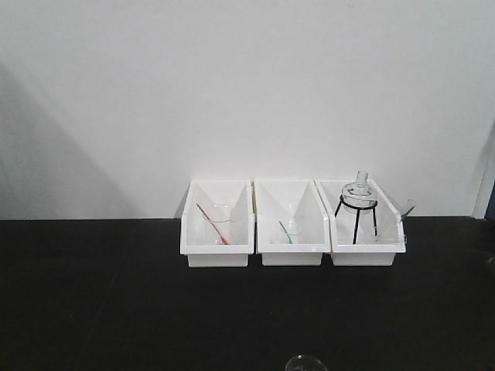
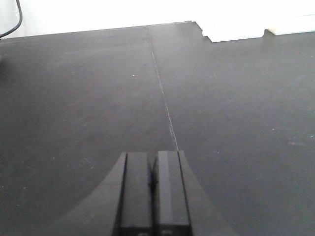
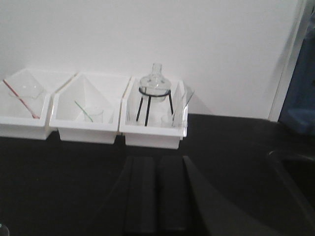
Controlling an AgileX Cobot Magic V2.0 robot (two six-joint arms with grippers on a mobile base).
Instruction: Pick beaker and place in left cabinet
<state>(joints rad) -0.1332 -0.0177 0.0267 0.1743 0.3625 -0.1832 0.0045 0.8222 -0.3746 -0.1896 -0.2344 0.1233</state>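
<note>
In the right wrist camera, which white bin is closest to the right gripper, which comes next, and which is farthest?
From the right gripper:
1. flask bin, straight ahead, nearest.
2. green-rod bin, ahead and to the left.
3. red-rod bin, far left, farthest.

Three white rectangular plastic bins stand in one row on a single black tabletop (image 1: 108,309): a left bin (image 1: 218,257), a middle bin (image 1: 291,257) and a right bin (image 1: 363,257). Three clear glass beakers hold rods: the left-bin beaker (image 1: 215,238) has one thin red rod (image 1: 210,221), the middle-bin beaker (image 1: 295,234) has one thin green rod (image 1: 285,230), and the right-bin beaker has one clear rod. There is also one clear round-bottomed glass flask (image 1: 360,190) on one black wire tripod (image 1: 355,228), and one further clear glass beaker (image 1: 305,363) without a rod, only its round rim showing at the front view's bottom edge, making four beakers in all.
</note>
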